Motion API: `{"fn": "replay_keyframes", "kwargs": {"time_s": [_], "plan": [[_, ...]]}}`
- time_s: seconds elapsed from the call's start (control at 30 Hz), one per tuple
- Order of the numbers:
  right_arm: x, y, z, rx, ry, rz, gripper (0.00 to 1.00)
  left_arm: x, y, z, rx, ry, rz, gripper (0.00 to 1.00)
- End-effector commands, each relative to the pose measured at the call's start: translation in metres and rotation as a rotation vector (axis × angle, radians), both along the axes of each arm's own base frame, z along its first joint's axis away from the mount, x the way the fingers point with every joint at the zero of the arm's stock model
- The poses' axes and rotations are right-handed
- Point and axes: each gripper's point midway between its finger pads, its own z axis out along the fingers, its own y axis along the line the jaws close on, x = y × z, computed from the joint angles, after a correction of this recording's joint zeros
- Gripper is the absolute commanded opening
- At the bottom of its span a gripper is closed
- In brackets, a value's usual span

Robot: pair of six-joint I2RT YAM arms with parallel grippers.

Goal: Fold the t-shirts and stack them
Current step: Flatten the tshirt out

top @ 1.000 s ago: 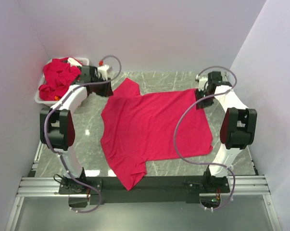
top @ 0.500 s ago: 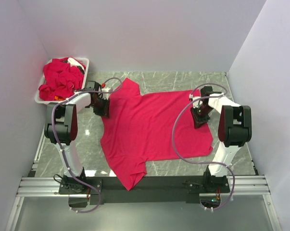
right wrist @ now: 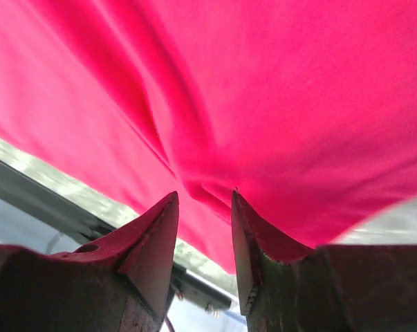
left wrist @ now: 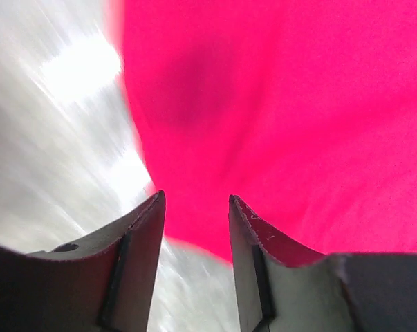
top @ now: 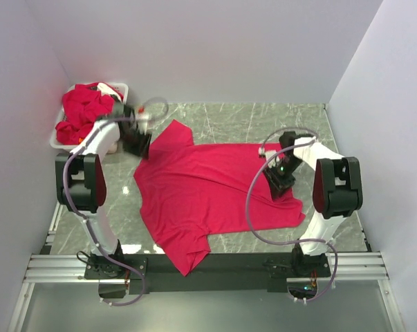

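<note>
- The t-shirt (top: pixel 215 197) lies flat on the tabletop (top: pixel 263 114), collar left, hem right: its long axis runs from arm to arm.
- The left arm (top: pixel 104 135) reaches the far sleeve, jaws apart, cloth edge just ahead.
- The right arm (top: pixel 312 149) stands over the hem, jaws apart astride a ridge of cloth.

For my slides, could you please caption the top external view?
Left tool and right tool open at a spread crimson-red short-sleeved fabric t-shirt.
</note>
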Motion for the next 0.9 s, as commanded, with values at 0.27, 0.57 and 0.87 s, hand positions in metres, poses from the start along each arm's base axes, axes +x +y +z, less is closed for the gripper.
{"fn": "replay_keyframes", "kwargs": {"time_s": [0.27,0.57,0.87], "plan": [[0.143,0.007,0.044,0.033,-0.324,-0.207,0.43,0.223,-0.076,0.102,-0.182,-0.542,0.035,0.53],[0.161,0.006,0.049,0.047,-0.337,-0.222,0.43,0.267,-0.090,0.064,-0.225,-0.649,0.022,0.75],[0.151,0.004,0.039,0.047,-0.311,-0.233,0.43,0.272,-0.098,0.015,-0.222,-0.591,0.003,0.67]]}}
